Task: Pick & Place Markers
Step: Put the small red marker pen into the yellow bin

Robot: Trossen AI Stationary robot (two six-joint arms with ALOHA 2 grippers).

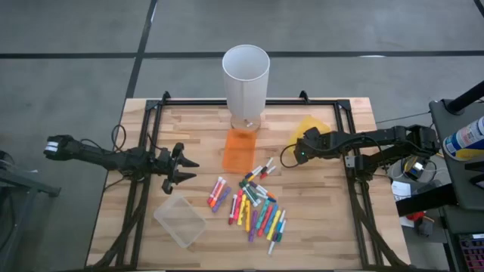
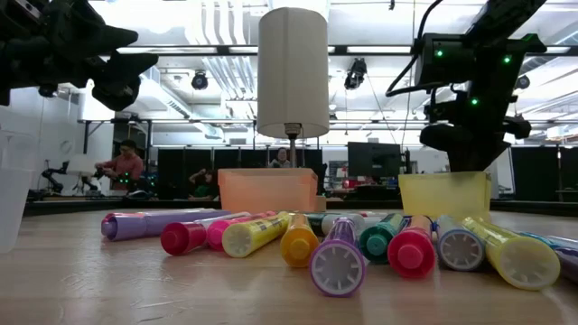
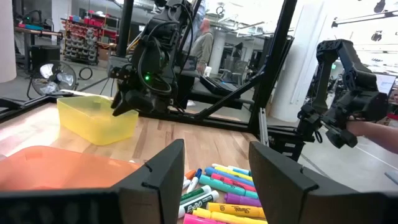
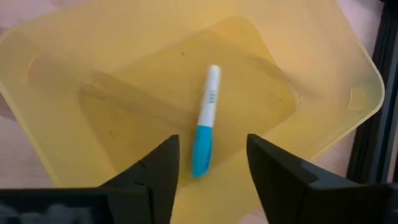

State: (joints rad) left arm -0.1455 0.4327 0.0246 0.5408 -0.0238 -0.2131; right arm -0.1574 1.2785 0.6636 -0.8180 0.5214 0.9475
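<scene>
Many coloured markers (image 1: 253,204) lie in a loose pile on the wooden table, near its middle front. They also show in the low view (image 2: 343,248). One white marker with a blue cap (image 4: 205,140) lies flat on the floor of the yellow bin (image 4: 124,74). My right gripper (image 4: 211,168) hangs open and empty above this bin (image 1: 311,127), with a finger on either side of the marker and clear of it. My left gripper (image 1: 193,171) is open and empty above the table's left part, pointing toward the pile (image 3: 224,193).
A tall white cylinder (image 1: 246,75) stands at the far middle, with an orange bin (image 1: 240,149) in front of it. A clear bin (image 1: 180,221) sits at the near left. Black frame rails (image 1: 147,151) run along both sides. People show in the room beyond (image 2: 122,162).
</scene>
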